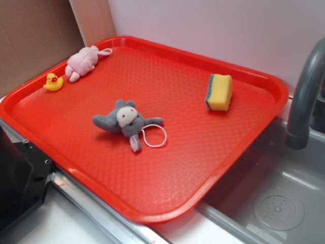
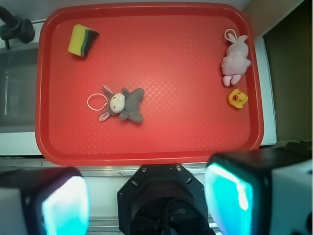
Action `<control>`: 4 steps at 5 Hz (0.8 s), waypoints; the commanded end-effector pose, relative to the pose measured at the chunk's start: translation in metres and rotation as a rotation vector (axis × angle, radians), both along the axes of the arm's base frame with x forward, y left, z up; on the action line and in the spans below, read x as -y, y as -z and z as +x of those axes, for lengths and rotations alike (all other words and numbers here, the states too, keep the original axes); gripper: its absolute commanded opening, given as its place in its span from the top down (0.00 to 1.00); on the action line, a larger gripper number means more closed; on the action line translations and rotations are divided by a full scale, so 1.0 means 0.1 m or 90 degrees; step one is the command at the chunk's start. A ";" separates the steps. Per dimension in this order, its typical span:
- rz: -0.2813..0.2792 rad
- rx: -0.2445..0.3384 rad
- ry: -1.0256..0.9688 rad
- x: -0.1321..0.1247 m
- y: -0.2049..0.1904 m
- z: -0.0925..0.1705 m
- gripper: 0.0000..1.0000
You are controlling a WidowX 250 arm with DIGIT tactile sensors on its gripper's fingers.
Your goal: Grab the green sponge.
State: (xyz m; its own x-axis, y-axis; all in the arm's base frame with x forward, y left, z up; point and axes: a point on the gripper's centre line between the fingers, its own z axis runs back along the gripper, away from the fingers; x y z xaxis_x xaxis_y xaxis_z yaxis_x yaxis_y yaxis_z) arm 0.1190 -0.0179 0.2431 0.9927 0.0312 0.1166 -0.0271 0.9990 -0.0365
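Red plastic tray [image 1: 152, 193]: small yellow foam sponge with green scouring face [image 1: 220, 92] looks light, squishy; pinch its broad sides. Gripper [image 2: 146, 200] fingers spread, holding nothing.

Yellow-and-green sponge [image 1: 220, 92], red diamond-textured tray [image 1: 167, 198]

One red tray [image 1: 264, 81] carries one green sponge [image 1: 219, 92], two plush toys [image 1: 128, 120] [image 1: 84, 62] and one rubber duck [image 1: 53, 82].
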 end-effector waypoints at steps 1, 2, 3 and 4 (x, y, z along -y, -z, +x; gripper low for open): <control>0.000 0.000 0.000 0.00 0.00 0.00 0.00; 0.049 -0.063 -0.027 -0.04 0.50 0.33 0.00; 0.000 0.023 -0.065 0.30 0.95 0.86 0.00; -0.007 0.037 -0.080 0.49 1.23 1.24 0.00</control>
